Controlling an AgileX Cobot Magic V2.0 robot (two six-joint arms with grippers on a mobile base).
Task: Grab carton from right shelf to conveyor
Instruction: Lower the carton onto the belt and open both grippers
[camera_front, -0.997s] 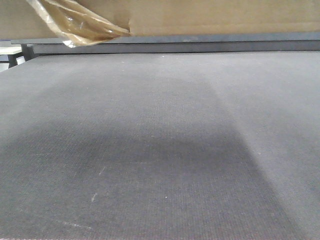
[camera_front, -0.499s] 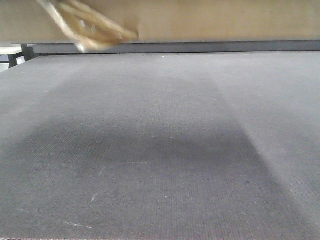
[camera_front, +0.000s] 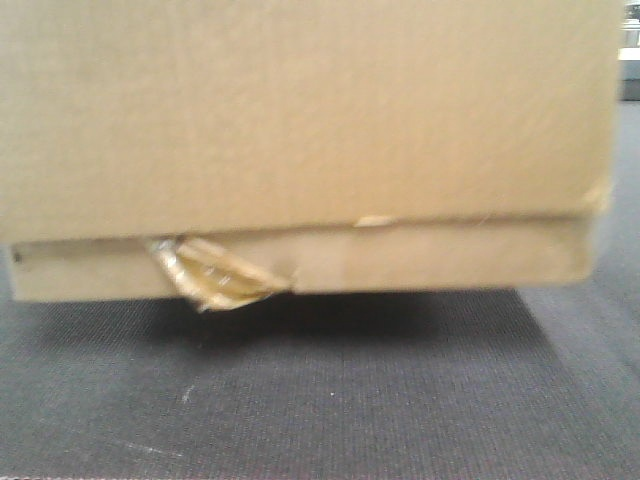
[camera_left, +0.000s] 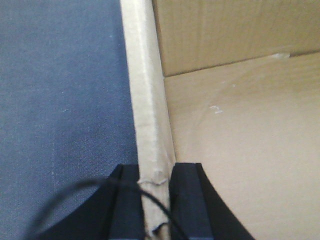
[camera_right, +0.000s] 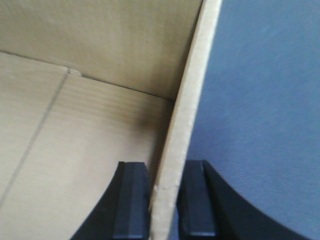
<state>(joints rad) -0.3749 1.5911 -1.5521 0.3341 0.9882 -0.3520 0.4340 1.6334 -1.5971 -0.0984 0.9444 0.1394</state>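
The conveyor (camera_front: 300, 400), a dark ribbed belt, is seen across the lower front view and beside the carton in both wrist views. The carton (camera_front: 300, 120) is positioned over the belt and fills most of the front view; a dark shadow is cast directly beneath it, and contact with the belt cannot be confirmed. The left gripper (camera_left: 156, 172) is closed onto the carton's left wall, with one finger inside and one outside. The right gripper (camera_right: 165, 172) is clamped likewise onto the right wall. A tape wad (camera_front: 215, 278) is seen hanging at the carton's lower front edge.
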